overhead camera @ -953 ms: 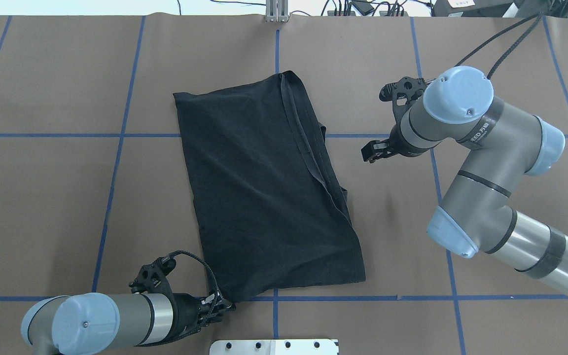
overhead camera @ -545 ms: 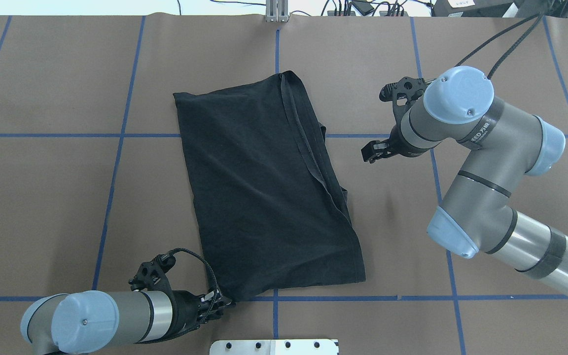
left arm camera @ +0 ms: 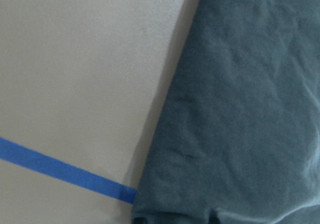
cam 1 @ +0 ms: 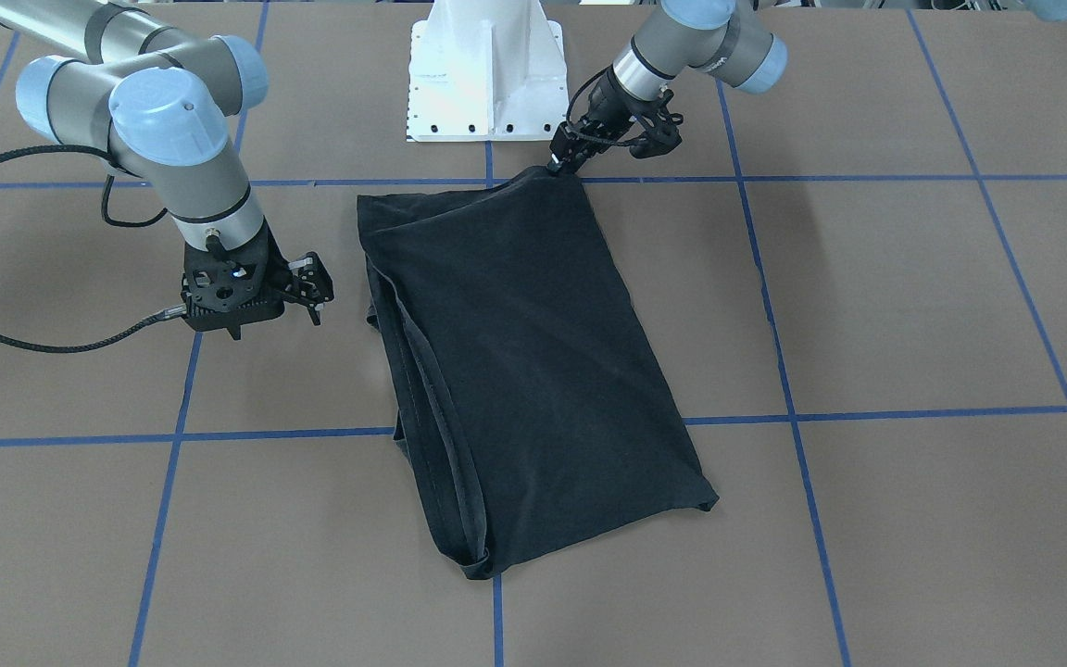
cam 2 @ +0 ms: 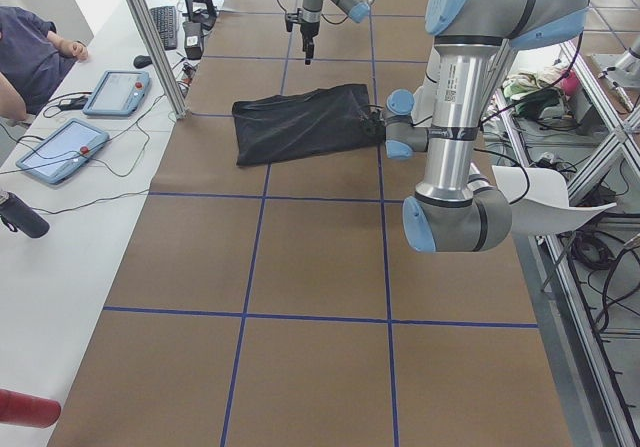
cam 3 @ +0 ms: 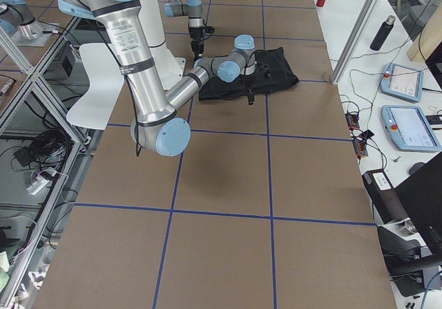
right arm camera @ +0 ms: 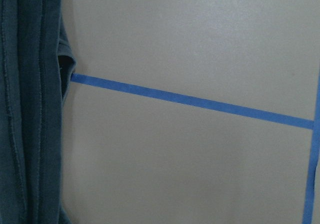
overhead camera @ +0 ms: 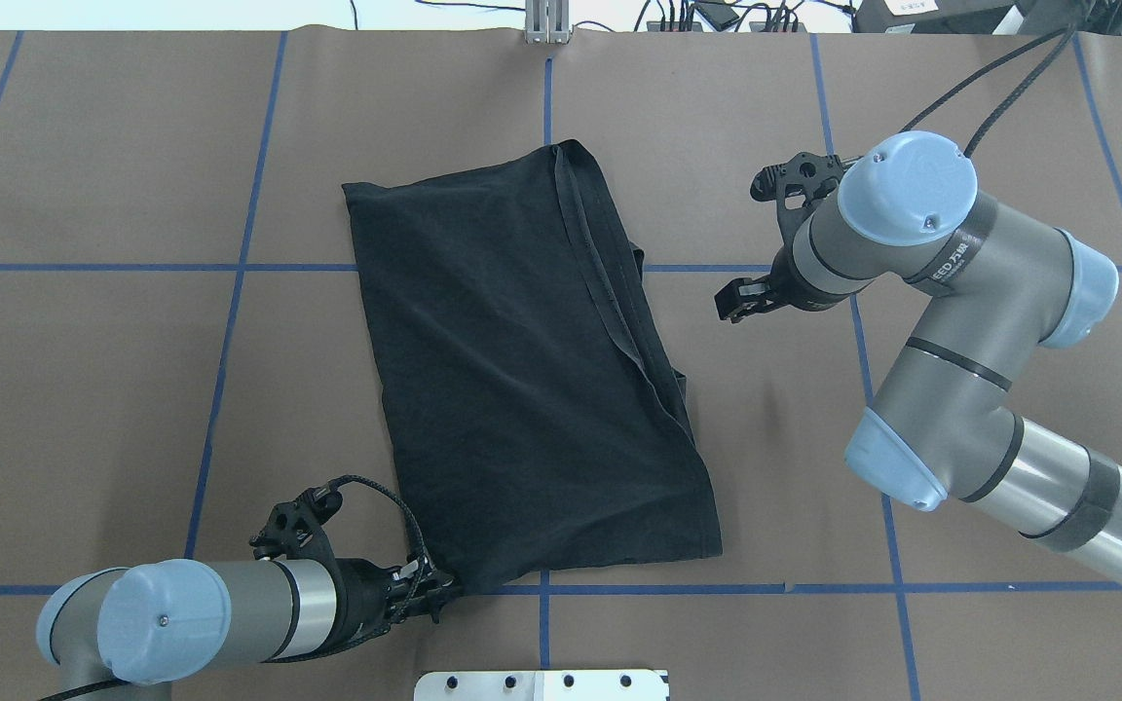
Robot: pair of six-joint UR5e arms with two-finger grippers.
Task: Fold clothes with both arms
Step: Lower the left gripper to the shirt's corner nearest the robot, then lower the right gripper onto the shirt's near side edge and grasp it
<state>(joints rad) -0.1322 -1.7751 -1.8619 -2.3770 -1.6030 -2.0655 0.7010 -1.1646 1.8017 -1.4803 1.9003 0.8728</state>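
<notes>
The shirt (overhead camera: 522,389) lies flat near the middle of the table (overhead camera: 84,389), folded to a long black strip that sits a little slanted. 1 short end points to the table edge at my base, the other to the far edge.

My left claw (overhead camera: 436,590) sits low at the left corner of the near short end and touches the cloth. I cannot tell if it pinches the corner or only rests at it, because black fingers stand against black cloth. My right claw (overhead camera: 738,298) hangs beside the right long edge, apart from the cloth, spread and holding nothing.

I judge that the step is to take the near short end and fold it over to the far end. To do it well, my right claw should go to the other near corner (overhead camera: 714,547) and take all layers there, not only the top 1. Then both claws should rise together at the same height, keep the edge tight between them, and lay it square on the far end.

Some things are hidden. Neither wrist view shows my fingers, only cloth, table and blue tape (left arm camera: 60,169). No print or logo is visible. Along the right edge I see several hems stacked, but I cannot count the layers.
</notes>
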